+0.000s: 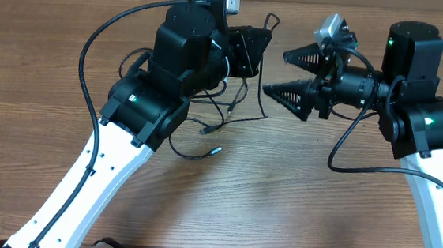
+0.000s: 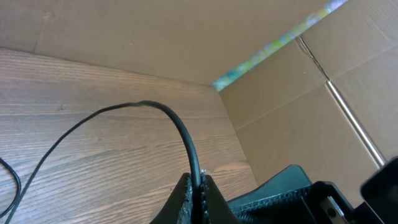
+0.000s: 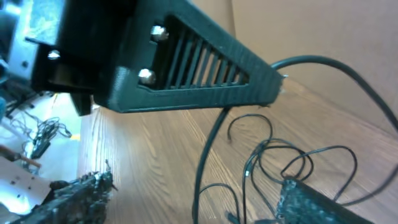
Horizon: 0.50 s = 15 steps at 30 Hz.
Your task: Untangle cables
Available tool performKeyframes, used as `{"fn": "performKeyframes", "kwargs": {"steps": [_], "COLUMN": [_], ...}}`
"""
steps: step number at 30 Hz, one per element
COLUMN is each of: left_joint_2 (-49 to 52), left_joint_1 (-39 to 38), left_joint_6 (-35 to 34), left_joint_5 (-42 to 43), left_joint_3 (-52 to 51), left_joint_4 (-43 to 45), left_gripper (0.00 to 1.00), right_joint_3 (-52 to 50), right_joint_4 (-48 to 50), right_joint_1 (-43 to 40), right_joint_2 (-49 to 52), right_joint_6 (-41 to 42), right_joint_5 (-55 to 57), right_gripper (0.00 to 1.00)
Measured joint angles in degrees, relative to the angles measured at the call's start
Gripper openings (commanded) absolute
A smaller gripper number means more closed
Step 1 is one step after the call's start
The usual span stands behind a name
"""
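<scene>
My left gripper [image 1: 261,38] is shut on one thin black cable [image 1: 261,87] and holds it above the table. In the left wrist view the cable [image 2: 168,115] arcs up from between the closed fingers [image 2: 186,196] and off to the left. More cables [image 1: 205,127] lie in loose loops under the left arm, and one silver-tipped plug [image 1: 215,150] lies in front. My right gripper [image 1: 277,73] stands open just right of the hanging cable, fingers pointing left. In the right wrist view the cable [image 3: 208,155] hangs between its spread fingers [image 3: 74,193], with loops [image 3: 292,162] on the wood behind.
The wooden table [image 1: 295,201] carries everything. Cardboard walls [image 2: 311,81] stand at the back. A thick arm wire [image 1: 93,43] loops left of the left arm, and another [image 1: 345,142] hangs by the right arm. The left gripper's finger [image 3: 186,68] fills the top of the right wrist view.
</scene>
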Motion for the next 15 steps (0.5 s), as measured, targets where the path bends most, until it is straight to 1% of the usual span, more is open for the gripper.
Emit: {"fn": "performKeyframes", "kwargs": {"steps": [3,6,15], "left_joint_2": [0.00,0.00,0.00], "left_joint_1": [0.00,0.00,-0.07], "left_joint_6": [-0.04,-0.66,-4.02], "left_joint_5": [0.04,0.50,2.86], "left_joint_3": [0.00,0.00,0.00], "left_joint_4": [0.00,0.61,1.31], "left_gripper": [0.04,0.04,0.05], "right_joint_3": [0.00,0.00,0.00], "right_joint_4": [-0.07,-0.11,-0.07], "right_joint_1": [0.00,0.00,0.00], "right_joint_2": [0.00,0.00,0.00], "right_joint_6": [-0.11,-0.17,-0.20], "right_joint_5": [-1.01,-1.49,-1.99], "right_gripper": [0.95,0.98,0.99]}}
